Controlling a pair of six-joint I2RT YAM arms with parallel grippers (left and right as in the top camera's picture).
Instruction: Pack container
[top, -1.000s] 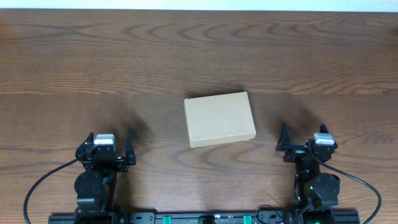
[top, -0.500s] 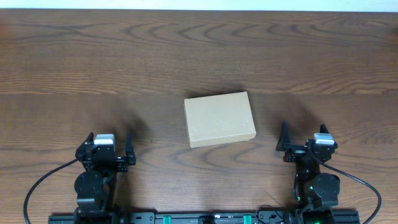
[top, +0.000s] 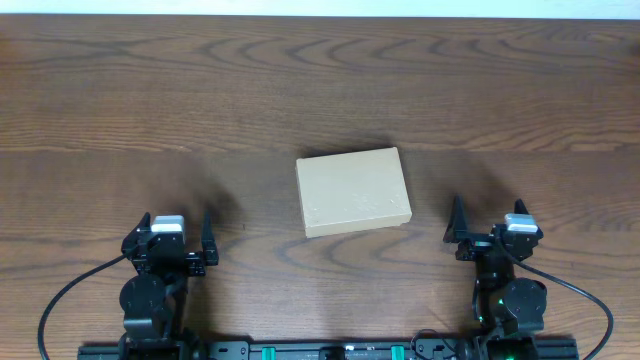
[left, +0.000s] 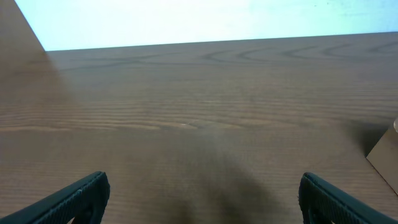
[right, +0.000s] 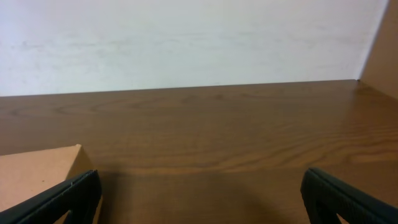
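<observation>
The container (top: 353, 191) is a plain tan cardboard box lying shut at the middle of the table. Its corner shows at the right edge of the left wrist view (left: 387, 151) and at the lower left of the right wrist view (right: 37, 174). My left gripper (top: 176, 232) rests near the front left of the table, open and empty, its two fingers wide apart in the left wrist view (left: 202, 199). My right gripper (top: 487, 222) rests at the front right, open and empty, as the right wrist view (right: 202, 199) shows. Both are well apart from the box.
The dark wooden table (top: 320, 90) carries only the box. Its far edge meets a pale wall (right: 186, 37). Black cables (top: 70, 290) loop from the arm bases at the front edge.
</observation>
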